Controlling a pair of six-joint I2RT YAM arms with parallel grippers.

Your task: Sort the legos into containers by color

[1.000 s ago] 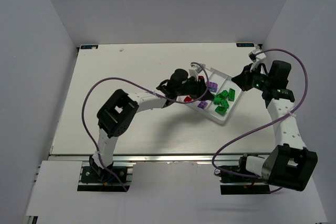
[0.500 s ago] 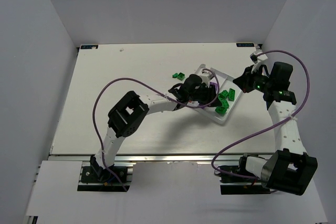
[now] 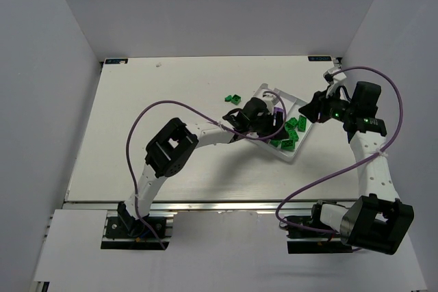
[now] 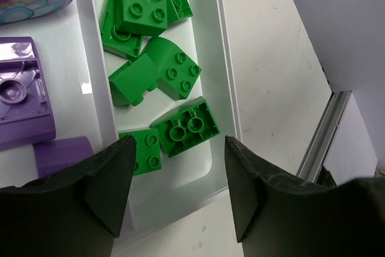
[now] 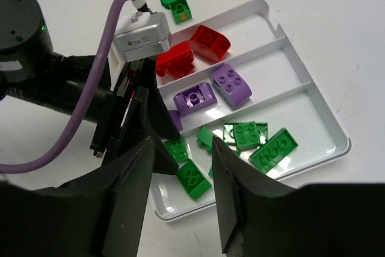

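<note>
Two left fingers stood wide apart with nothing between them, poised over one end of the white tray. Directly beneath their gap lay the green bricks, several of them crowded into the tray's outer compartment, one turned studs down. Across the low divider, the purple bricks sat in the middle compartment.

The right fingers were parted too, to a moderate gap, and empty. They hung above the same tray from its green side. Past them the right wrist view took in all three compartments: the red bricks in the farthest, purple in the middle, green in the nearest. The left arm reached in over the tray's end.

From above, the tray sat skewed on the right half of the bench, about midway between its back and front edges, with the green compartment facing the right edge. A pair of loose green bricks lay on the bare bench just off the tray's back left corner, near the left arm's wrist and apart from both sets of fingers.
</note>
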